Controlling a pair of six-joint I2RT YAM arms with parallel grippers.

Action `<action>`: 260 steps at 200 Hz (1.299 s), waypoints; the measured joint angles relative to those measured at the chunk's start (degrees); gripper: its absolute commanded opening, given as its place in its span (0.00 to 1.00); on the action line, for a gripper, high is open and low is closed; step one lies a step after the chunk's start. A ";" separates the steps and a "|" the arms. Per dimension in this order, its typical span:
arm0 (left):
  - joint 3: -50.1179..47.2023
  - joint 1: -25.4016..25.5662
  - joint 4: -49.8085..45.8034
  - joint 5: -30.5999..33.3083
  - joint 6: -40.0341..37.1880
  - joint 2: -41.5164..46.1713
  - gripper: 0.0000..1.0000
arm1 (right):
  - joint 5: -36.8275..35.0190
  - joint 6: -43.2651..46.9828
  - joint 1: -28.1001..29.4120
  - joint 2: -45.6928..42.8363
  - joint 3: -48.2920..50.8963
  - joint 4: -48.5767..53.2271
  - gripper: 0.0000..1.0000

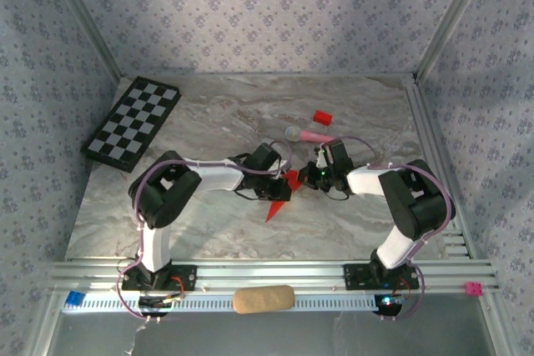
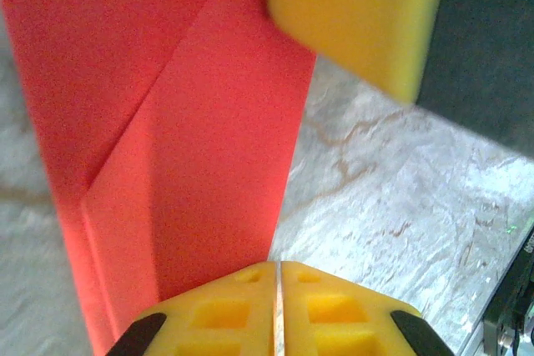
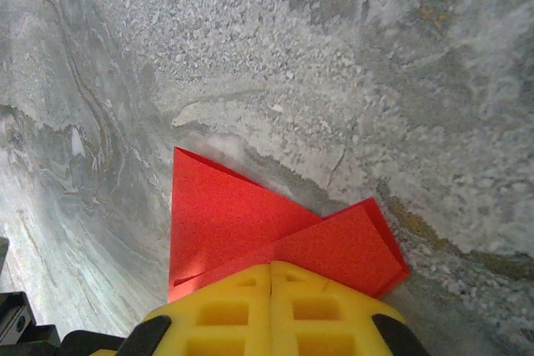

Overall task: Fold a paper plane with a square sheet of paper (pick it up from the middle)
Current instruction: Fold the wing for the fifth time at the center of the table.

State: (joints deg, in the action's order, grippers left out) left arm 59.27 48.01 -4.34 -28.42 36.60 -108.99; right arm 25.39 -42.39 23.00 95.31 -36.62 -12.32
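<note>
From above, the two arms reach in from either side and meet near the middle of the counter (image 1: 209, 235). The left end effector (image 1: 281, 190) and the right end effector (image 1: 308, 178) stand close together there. The paper plane (image 1: 273, 208) lies between and just in front of them as a slim red shape, its sharp tip pointing toward the near edge.

The left wrist camera gives the detail that view lacks. The paper plane (image 2: 209, 164) is a broad red surface crossed by a diagonal crease and a folded flap edge. The left end effector (image 2: 276, 269) has its yellow fingers drawn almost together, with a hair-thin slit between them. The red paper passes behind the left-hand finger; whether it is pinched I cannot tell. A second yellow pad (image 2: 359, 14) on a dark body sits at the paper's upper right edge.

The right wrist camera shows the right end effector (image 3: 270, 268) fully closed. Two pointed flaps of the paper plane (image 3: 225, 214) spread out from under its fingertips. Whether it grips or only presses the paper cannot be told.

The counter (image 3: 292, 56) is grey-white marble with brownish veins. In the top view a checkerboard (image 1: 132, 122) lies at the far left. A small red block (image 1: 322, 117) and a pink stick with a grey round head (image 1: 306, 134) lie beyond the right arm. A tan oblong pad (image 1: 263, 298) rests on the aluminium rail (image 1: 250, 273) at the near edge, with a blue block (image 1: 75, 298) and a pink block (image 1: 473, 288) toward its ends. Floral wallpaper (image 1: 267, 6) covers the three walls.
</note>
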 measured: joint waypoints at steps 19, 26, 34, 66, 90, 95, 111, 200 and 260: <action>-1.88 0.02 -0.83 -0.04 0.11 2.12 0.16 | 0.02 0.00 0.00 0.00 0.00 0.00 0.04; -2.45 0.02 -1.49 -0.04 0.11 3.04 0.16 | 0.04 0.02 0.00 0.00 0.00 0.00 0.04; -2.91 0.02 -2.16 -0.07 0.07 4.11 0.16 | 0.07 0.00 -0.02 0.00 0.00 0.00 0.04; -4.00 0.20 -3.56 -1.01 -0.79 8.00 0.14 | 0.11 0.02 -0.04 0.00 0.00 0.00 0.04; -4.61 0.94 -4.07 -2.23 -1.64 8.61 0.14 | 0.11 0.02 -0.04 0.00 0.00 0.02 0.04; -4.98 1.14 -4.09 -2.27 -1.70 8.61 0.14 | 0.11 0.02 -0.04 0.00 0.00 0.02 0.04; -6.21 1.31 -4.68 -2.43 -2.10 8.59 0.13 | 0.11 0.02 -0.04 0.00 0.00 0.04 0.04; -11.15 1.27 -3.13 -1.79 -2.40 8.94 0.10 | 0.11 0.11 -0.04 0.00 -0.02 0.07 0.04; -13.62 1.25 -0.85 -0.74 -1.38 11.13 0.11 | 0.20 0.44 -0.04 0.07 -0.07 0.09 0.04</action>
State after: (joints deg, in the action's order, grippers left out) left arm 45.65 49.25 -5.19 -29.17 35.22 -97.86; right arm 25.58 -41.95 22.96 95.37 -36.69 -12.23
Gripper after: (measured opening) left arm 0.104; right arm 0.052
